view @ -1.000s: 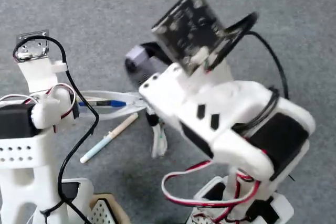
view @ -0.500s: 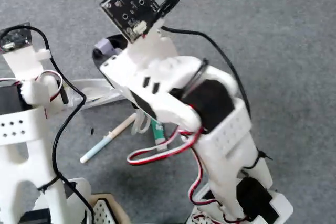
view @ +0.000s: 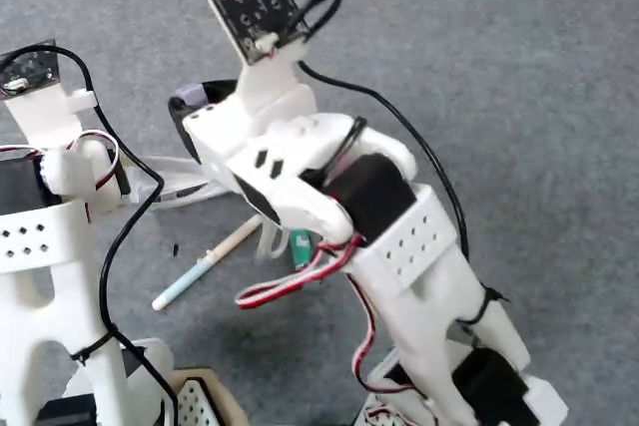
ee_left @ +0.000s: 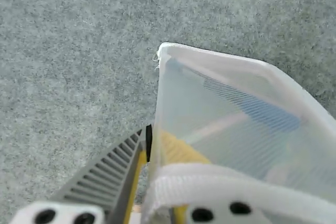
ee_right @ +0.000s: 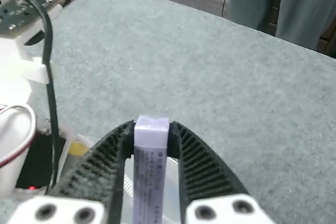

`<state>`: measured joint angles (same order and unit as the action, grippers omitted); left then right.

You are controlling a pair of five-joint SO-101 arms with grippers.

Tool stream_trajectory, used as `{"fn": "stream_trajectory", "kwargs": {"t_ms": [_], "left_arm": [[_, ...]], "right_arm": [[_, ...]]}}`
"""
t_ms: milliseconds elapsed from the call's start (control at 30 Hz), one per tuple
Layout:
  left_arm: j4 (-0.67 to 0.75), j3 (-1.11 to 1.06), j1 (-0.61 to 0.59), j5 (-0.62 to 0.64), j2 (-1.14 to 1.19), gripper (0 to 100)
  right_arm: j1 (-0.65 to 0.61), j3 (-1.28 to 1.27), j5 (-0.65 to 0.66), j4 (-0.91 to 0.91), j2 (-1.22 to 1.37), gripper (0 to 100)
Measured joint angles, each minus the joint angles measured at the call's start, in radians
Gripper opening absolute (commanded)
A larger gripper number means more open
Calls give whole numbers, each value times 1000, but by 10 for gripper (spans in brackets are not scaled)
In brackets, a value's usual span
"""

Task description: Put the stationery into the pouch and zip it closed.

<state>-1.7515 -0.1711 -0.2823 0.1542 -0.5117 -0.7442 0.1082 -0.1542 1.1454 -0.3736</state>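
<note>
Close by the translucent mesh pouch (ee_left: 226,108), right jaws clamping a lilac-topped white eraser (ee_right: 151,135) have swung in; left jaws grip the pouch rim, so insertion looks next.

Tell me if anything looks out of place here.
A pen lies loose on the table, outside the pouch held by the left end effector. The right end effector holds a white block. Nothing looks damaged.

Pen (view: 205,264) on table (view: 519,97), near pouch (view: 178,175)

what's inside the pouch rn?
Through the mesh of the pouch: a blue pen-like item and a pale stick. Anything lower is covered and can't be made out.
</note>
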Motion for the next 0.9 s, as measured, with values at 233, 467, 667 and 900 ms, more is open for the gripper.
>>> {"fn": "stream_trajectory", "kwargs": {"t_ms": [233,467,667,900], "left_arm": [[0,0,0,2,0,27],[0,0,-2,0,0,27],[0,0,-2,0,0,27],[0,0,-2,0,0,27]], "right_arm": [[-100,-103,49,-37,-118,12],[-143,-114,126,-35,-129,12],[-143,-114,178,-72,-129,12],[-143,-114,178,-158,-80,12]]}}
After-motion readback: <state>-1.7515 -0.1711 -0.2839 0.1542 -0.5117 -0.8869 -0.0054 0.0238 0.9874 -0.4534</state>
